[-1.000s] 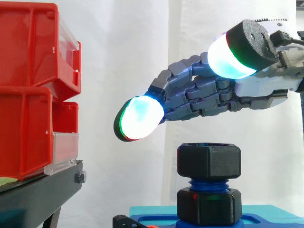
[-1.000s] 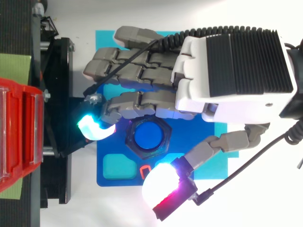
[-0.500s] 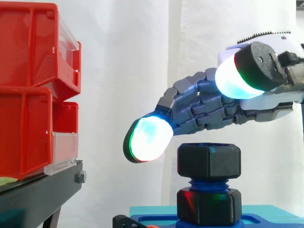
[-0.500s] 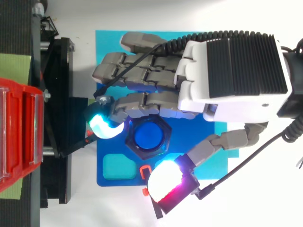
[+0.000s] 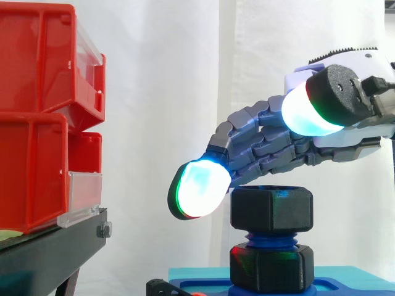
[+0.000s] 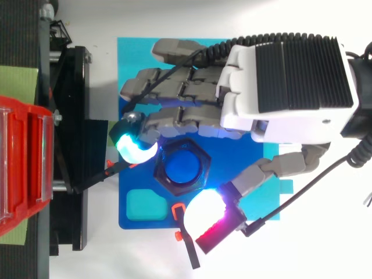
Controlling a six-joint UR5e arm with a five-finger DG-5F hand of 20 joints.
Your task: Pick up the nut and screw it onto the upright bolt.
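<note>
The black hexagonal nut (image 5: 271, 209) sits on top of the upright blue bolt (image 5: 270, 239), whose blue end (image 6: 182, 168) shows through the nut's hole from above. A second black nut (image 5: 271, 267) sits lower on the bolt, at the blue base plate (image 6: 157, 221). My hand (image 5: 278, 145) hovers just above the nut, open, its fingers loosely bent and holding nothing. One glowing fingertip (image 5: 200, 188) hangs at the nut's upper left edge; I cannot tell if it touches. The thumb tip (image 6: 204, 218) stands apart on the nut's other side.
Red bins (image 5: 43, 111) are stacked on a black stand (image 5: 49, 253) at the left, close to the base plate. A teal mat (image 6: 131, 49) lies under the plate. A white curtain hangs behind.
The hand has come down and drawn in toward the nut. Its leading fingertip dropped from well above to level with the nut's top, and the thumb moved closer.
</note>
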